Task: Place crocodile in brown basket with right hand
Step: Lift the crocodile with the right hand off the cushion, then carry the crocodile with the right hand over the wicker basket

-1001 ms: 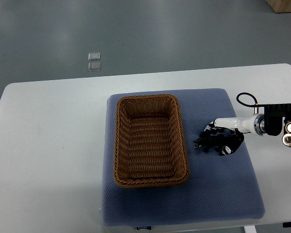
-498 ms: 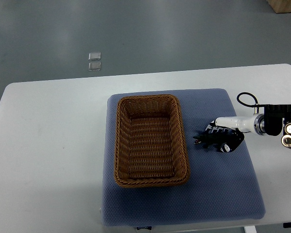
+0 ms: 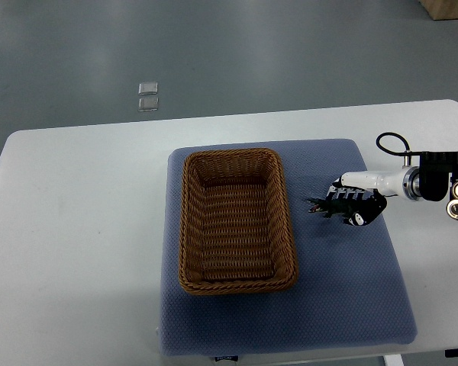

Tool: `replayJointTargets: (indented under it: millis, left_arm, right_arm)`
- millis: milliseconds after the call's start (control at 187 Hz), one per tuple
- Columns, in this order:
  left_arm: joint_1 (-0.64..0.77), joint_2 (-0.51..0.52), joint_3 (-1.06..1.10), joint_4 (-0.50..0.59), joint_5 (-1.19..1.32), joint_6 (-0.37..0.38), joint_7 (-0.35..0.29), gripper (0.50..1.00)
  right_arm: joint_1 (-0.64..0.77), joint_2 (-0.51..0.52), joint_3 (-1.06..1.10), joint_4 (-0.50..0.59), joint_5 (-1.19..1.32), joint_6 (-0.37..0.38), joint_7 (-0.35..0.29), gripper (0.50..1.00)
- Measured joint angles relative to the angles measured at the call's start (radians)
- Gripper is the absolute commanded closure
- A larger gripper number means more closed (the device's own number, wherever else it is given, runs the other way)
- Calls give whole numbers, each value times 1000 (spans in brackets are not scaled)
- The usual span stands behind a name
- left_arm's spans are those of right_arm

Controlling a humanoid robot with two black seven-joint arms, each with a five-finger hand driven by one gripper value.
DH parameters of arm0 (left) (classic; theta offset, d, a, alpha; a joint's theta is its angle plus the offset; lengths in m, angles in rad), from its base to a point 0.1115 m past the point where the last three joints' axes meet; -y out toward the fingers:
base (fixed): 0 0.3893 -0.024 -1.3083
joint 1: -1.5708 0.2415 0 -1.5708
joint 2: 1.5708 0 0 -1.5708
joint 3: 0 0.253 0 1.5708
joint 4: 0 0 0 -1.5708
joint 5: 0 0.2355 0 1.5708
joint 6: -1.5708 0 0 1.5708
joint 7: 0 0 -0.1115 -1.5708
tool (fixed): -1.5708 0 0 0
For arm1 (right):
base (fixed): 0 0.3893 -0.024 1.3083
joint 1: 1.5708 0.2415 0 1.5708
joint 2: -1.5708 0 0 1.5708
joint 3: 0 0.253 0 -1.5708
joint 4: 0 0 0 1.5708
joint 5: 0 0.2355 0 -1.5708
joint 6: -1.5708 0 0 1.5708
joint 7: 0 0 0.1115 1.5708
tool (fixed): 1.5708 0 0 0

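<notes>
Your right robot hand [image 3: 356,207] is over blue mat [image 3: 343,290], right of basket [image 3: 288,221]. Fingers are curled round dark crocodile [image 3: 318,206]. Grip looks closed, though black fingers and dark toy blur together.

One end of crocodile pokes out leftward at basket, long axis roughly across picture. Basket lies just left of it, strip of mat between, basket's long axis running away from you.

Likely next move: carry away from you and slightly right.

Bright, even overhead light, soft shadows, mildly grainy focus.
</notes>
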Motion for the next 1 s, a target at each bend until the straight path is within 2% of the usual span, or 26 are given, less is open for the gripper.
replayJointTargets:
  millis: [418,1001]
  left_arm:
    - [0,0,1,0,0,0,0,500]
    - [-1,0,2,-2,2,0,0,500]
  right_arm:
    - [28,-27,2,1,11,3,2,891]
    - [68,-51,54,2,16,5,2,891]
